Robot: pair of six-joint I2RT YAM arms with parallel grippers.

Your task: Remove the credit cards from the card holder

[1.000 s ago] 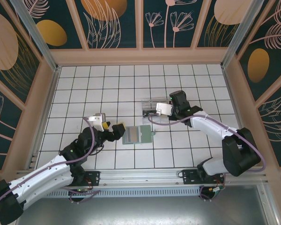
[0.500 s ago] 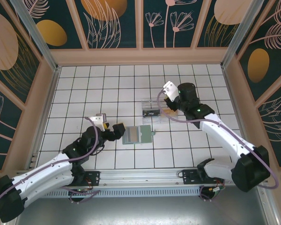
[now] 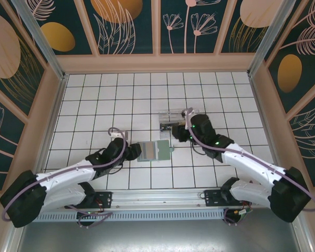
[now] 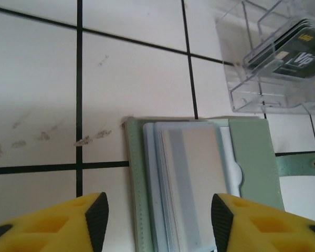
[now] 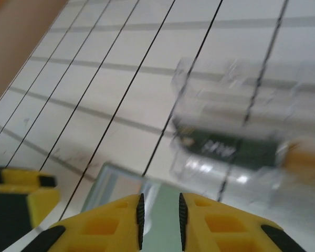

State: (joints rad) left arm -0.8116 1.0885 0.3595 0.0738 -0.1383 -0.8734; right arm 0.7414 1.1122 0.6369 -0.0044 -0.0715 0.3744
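Our right arm has swung back over the box toward the wallet. Nearest us, our left gripper (image 4: pixel 157 210) gapes wide at the soft grey-green bifold card holder (image 4: pixel 254 168), which lies open on the white tiled table (image 4: pixel 136 79) with thin pale credit cards (image 4: pixel 191 178) tucked inside. Our right gripper (image 5: pixel 160 218), narrowed to an empty slit, hovers above the near side of the clear plastic box (image 4: pixel 262 89) beyond.

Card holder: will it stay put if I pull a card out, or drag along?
Probably drags: the card holder looks thin and soft, lying flat on the smooth table. Its cards sit tucked in a pocket, so friction may tug it. The side tab likely flops.
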